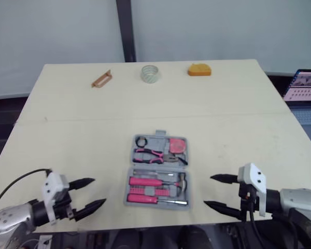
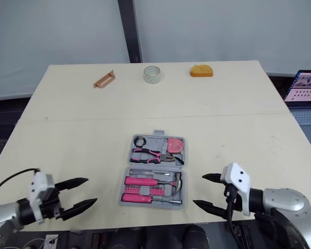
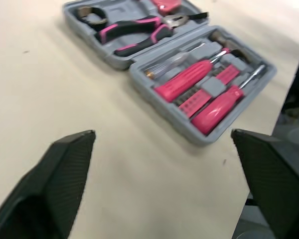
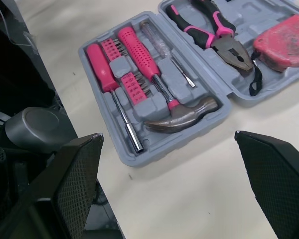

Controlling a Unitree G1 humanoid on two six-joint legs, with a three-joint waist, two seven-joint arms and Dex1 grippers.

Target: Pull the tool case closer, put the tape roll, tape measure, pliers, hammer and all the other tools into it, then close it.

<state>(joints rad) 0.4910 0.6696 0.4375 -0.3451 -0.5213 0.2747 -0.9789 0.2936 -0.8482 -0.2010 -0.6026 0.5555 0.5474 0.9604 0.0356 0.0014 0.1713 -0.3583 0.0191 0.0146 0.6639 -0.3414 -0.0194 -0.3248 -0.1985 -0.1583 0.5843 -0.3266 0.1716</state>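
Bare table (image 1: 67, 135) flanking tool case (image 1: 154, 141)

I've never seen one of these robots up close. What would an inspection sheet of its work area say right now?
Surface: pale table with a seam across it.
Job's things: tool case open near the front edge, holding black tape roll, pliers, pink tape measure, hammer and screwdriver.
Clutter: tan handle-shaped piece and orange block, either side of a clear roll at the far edge.
Grippers: left gripper and right gripper open, flanking the case, holding nothing.
Cables: black cable looping from the left arm.
Surroundings: laptop beyond the table's right side; dark post behind.
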